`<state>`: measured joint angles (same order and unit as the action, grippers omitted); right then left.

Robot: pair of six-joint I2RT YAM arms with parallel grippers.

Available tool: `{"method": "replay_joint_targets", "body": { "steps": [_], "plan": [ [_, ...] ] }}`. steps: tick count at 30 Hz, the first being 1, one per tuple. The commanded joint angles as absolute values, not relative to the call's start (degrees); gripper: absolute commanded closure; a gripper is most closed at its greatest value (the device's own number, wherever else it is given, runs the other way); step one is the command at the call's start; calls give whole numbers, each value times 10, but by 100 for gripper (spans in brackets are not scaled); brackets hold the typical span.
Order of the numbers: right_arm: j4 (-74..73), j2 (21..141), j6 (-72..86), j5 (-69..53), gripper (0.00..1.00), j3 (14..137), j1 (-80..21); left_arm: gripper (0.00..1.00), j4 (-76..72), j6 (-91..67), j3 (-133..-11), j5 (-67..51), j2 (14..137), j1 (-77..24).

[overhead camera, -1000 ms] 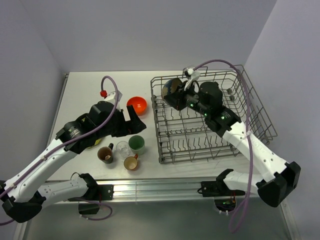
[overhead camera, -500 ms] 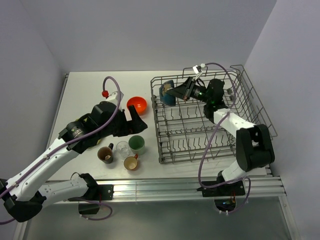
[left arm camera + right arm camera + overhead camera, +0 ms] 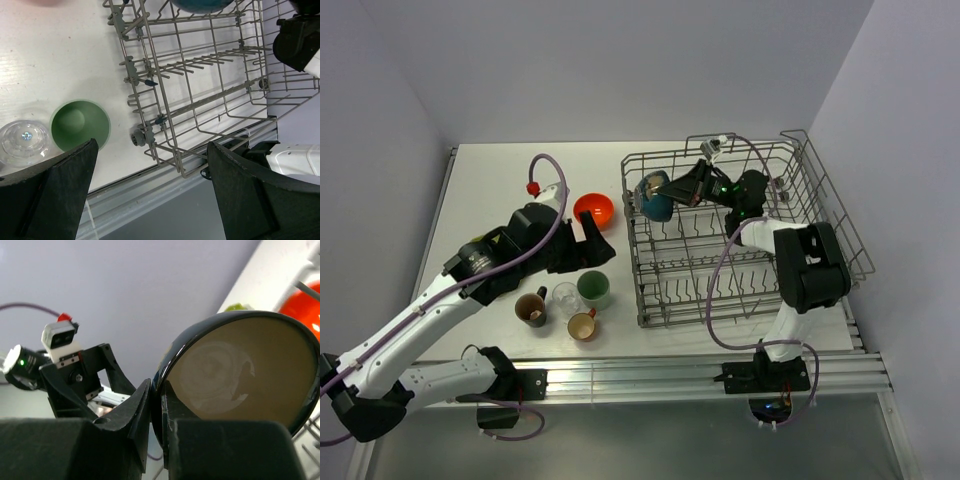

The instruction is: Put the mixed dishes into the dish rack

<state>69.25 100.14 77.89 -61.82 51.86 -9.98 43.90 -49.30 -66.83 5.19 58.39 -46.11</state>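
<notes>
My right gripper (image 3: 682, 188) is shut on the rim of the blue-outside, cream-inside bowl (image 3: 655, 199). It holds the bowl tilted on edge over the far left corner of the grey wire dish rack (image 3: 750, 262). In the right wrist view the fingers (image 3: 135, 415) pinch the bowl's rim (image 3: 240, 375). My left gripper (image 3: 592, 242) is open and empty above the table left of the rack (image 3: 200, 75), over the pale green cup (image 3: 593, 288) (image 3: 80, 125). The orange-red bowl (image 3: 593, 209) sits behind it.
The clear glass (image 3: 566, 297) (image 3: 22, 142), dark brown mug (image 3: 531, 308) and small orange cup (image 3: 582, 325) stand together near the front edge, left of the rack. The yellow-green plate is hidden under my left arm; a sliver (image 3: 239, 307) shows in the right wrist view.
My right arm has folded back and swung its wrist round, carrying the bowl slightly lower and nearer in the rack's far left corner. My left arm has barely shifted.
</notes>
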Motion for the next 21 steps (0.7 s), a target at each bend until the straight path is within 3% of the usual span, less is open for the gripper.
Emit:
{"method": "replay_joint_targets", "body": {
  "steps": [1,6,21],
  "plan": [
    [924,1019,837,-616,100,516,-87,4,411,-499,-687,55,594,-461],
    [987,1058,888,-607,100,519,-84,3,404,-499,-691,50,599,-461],
    [926,1058,855,-506,100,429,-71,3,400,-506,-679,45,589,-461]
  ]
}}
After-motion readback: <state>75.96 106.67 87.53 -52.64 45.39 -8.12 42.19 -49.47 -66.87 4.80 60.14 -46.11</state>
